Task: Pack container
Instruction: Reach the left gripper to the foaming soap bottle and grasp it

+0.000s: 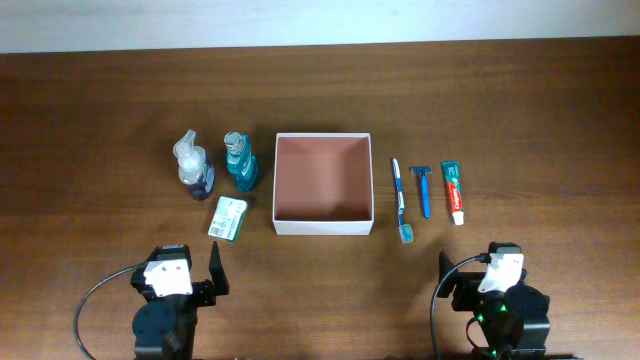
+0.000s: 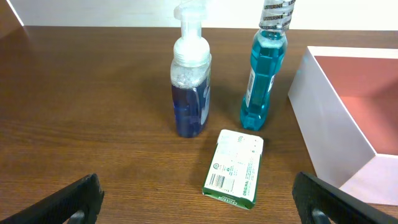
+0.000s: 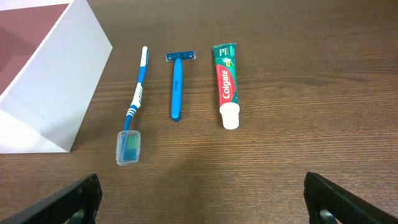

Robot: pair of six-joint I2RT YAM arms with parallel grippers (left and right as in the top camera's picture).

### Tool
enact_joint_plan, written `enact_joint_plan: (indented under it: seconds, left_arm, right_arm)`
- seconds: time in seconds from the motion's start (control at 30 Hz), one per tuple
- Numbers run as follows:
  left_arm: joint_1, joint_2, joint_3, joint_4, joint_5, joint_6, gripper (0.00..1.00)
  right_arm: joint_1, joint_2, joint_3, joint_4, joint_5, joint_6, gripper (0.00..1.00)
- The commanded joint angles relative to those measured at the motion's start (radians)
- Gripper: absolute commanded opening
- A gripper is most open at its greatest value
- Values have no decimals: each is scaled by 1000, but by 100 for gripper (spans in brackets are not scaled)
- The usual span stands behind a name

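Note:
The container (image 1: 323, 226), a square white box with a reddish-brown inside, stands open and empty at the table's middle; its wall shows in the left wrist view (image 2: 323, 118) and the right wrist view (image 3: 59, 93). Left of it stand a foam pump bottle (image 1: 193, 166) (image 2: 191, 81) and a blue mouthwash bottle (image 1: 240, 162) (image 2: 264, 74), with a green-white packet (image 1: 229, 217) (image 2: 234, 166) lying in front. Right of it lie a toothbrush (image 1: 400, 198) (image 3: 134, 106), a blue razor (image 1: 423, 187) (image 3: 178, 84) and a toothpaste tube (image 1: 454, 190) (image 3: 226, 84). My left gripper (image 1: 190, 275) (image 2: 199, 208) and right gripper (image 1: 480, 275) (image 3: 205, 208) are open and empty near the front edge.
The dark wooden table (image 1: 100, 120) runs back to a pale wall strip at the far edge (image 1: 320, 20). Black cables loop beside both arm bases at the front.

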Motion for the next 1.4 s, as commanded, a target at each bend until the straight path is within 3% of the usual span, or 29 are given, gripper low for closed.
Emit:
enact_joint_plan:
  seconds: [0.0, 0.37, 0.57, 0.67, 0.8, 1.0, 1.03, 1.17, 1.37]
  left_arm:
    - [-48, -6, -14, 3, 14, 19, 100]
    - [-48, -6, -14, 3, 19, 19, 100]
    - [-48, -4, 8, 17, 212, 7, 100]
    - [-48, 55, 95, 3, 207, -49, 99]
    - [-48, 285, 319, -66, 95, -48, 99]
    - [-47, 886, 865, -406, 32, -17, 99]
    - [-47, 1055, 1021, -518, 31, -12, 99]
    - [-41, 1381, 1353, -668, 32, 136, 100]
    - [-6, 1611, 1563, -686, 37, 151, 99]
  right_arm:
    - [-6, -10, -6, 2, 2, 8, 99]
    - [-6, -9, -6, 2, 2, 8, 99]
    - [-6, -10, -6, 2, 2, 8, 99]
    - [-6, -10, -6, 2, 2, 8, 99]
    - [-6, -10, -6, 2, 2, 8, 99]
    - [-6, -10, -6, 2, 2, 8, 99]
    - [-6, -10, -6, 2, 2, 8, 99]
    - [-6, -9, -6, 2, 2, 8, 99]
    - [-6, -10, -6, 2, 2, 8, 99]
